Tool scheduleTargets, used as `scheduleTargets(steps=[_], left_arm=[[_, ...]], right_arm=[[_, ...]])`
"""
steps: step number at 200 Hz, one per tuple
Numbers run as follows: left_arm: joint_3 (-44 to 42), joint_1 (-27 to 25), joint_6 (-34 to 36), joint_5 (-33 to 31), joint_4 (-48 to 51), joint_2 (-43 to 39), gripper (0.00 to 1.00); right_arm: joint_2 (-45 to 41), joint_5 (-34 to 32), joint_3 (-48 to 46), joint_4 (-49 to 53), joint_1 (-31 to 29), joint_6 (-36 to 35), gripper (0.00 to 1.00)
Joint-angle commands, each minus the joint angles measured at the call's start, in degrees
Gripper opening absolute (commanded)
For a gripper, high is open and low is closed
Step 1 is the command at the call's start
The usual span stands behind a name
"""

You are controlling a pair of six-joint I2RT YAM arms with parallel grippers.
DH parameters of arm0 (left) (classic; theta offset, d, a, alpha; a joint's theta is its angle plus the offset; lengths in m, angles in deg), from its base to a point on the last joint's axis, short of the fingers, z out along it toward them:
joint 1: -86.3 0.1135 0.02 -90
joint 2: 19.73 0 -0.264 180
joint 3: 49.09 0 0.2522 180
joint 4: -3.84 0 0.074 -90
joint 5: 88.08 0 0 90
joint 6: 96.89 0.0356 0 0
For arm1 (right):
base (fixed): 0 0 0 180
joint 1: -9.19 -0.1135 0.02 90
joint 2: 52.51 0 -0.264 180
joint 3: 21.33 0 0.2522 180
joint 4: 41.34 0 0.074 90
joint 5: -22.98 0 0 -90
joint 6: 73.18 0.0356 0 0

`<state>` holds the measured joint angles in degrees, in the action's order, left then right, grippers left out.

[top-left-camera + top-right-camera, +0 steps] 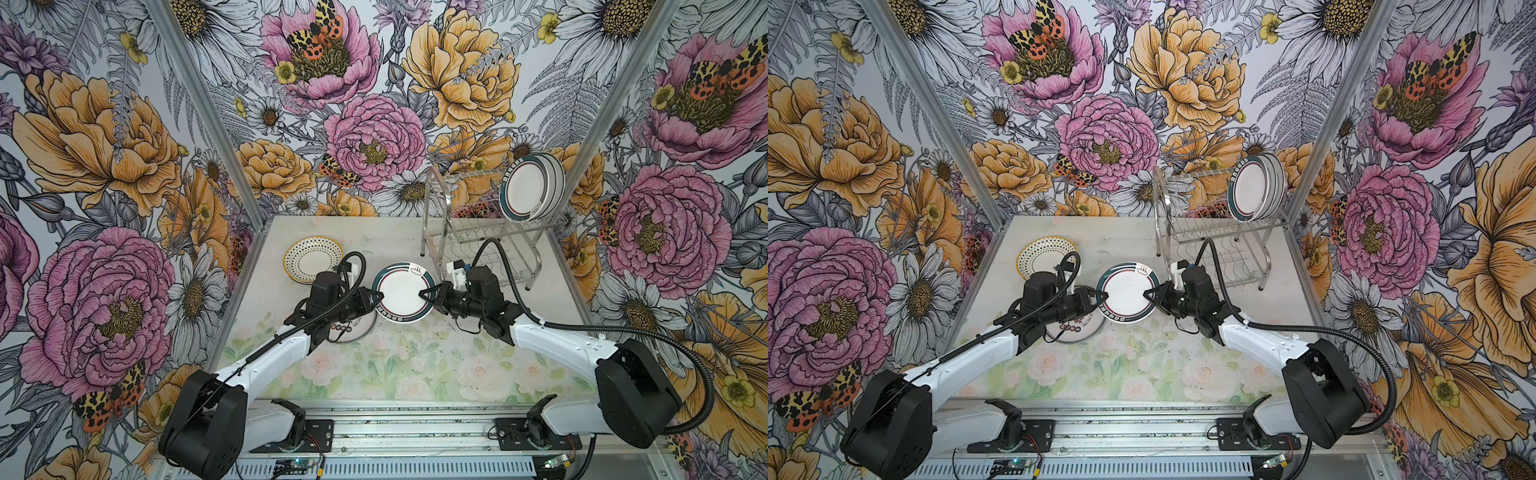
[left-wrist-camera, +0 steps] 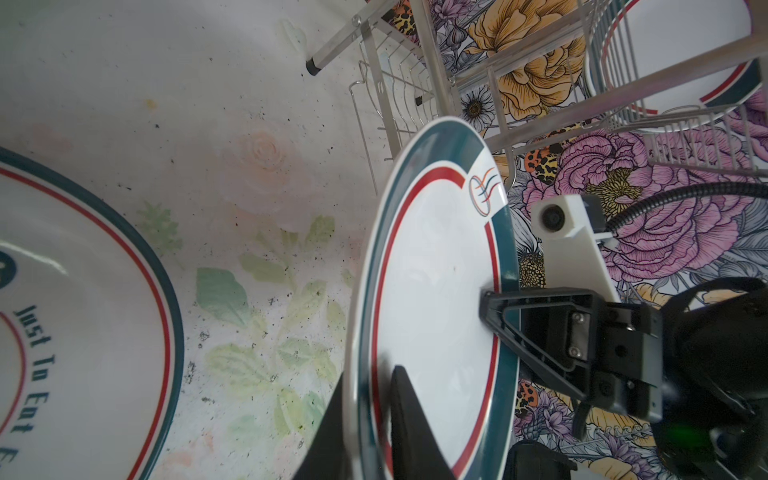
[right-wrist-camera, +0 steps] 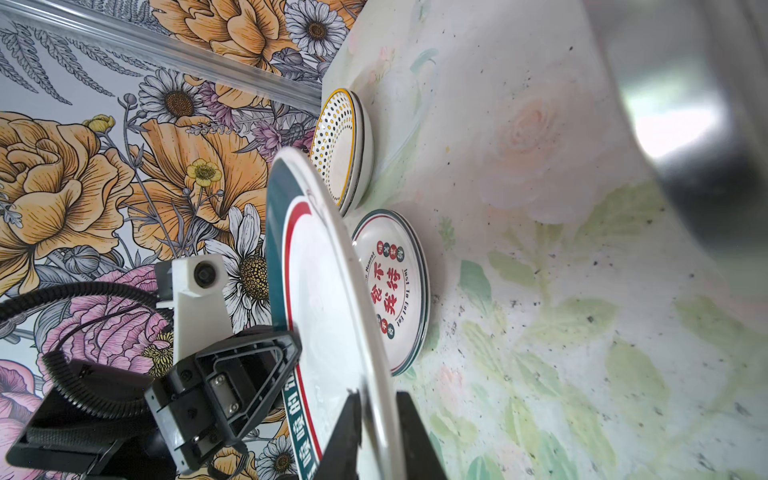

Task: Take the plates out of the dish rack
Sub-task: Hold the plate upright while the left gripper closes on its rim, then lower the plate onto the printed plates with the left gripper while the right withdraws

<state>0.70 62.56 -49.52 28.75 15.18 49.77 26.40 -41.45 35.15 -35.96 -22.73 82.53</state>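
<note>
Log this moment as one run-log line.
teal-ringed plate: held mid-air | left gripper: shut on its rim | right gripper: astride opposite rim, grip unclear | dish rack: holds plates

Both top views stare down from high at the near edge onto the pale floral-printed table; wrist cameras sit close, facing each other across the round white teal-rimmed plate

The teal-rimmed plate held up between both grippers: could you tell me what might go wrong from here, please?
1. The white ceramic plate with the teal rim hangs by thin rim grips from the left gripper and right gripper; a slack grip could drop it.
2. It might strike the red-lettered white plate lying flat nearby and chip.
</note>
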Motion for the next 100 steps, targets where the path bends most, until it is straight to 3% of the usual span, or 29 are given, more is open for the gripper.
scheduleTargets(steps=[1, 36, 100], left_arm=[[-1.89, 0.13, 3.0, 2.53, 0.7, -1.12, 0.04], [-3.87, 5.22, 1.49, 3.62, 3.45, -3.69, 0.0], [-6.41, 19.48, 2.16, 1.41, 15.66, -14.62, 0.0]], right_arm=[[0.37, 1.72, 3.58, -3.76, -1.48, -1.13, 0.27], [0.93, 1.96, 3.9, -3.21, -1.52, -1.67, 0.45], [-0.84, -0.61, 3.26, 7.34, -0.87, -6.36, 0.52]])
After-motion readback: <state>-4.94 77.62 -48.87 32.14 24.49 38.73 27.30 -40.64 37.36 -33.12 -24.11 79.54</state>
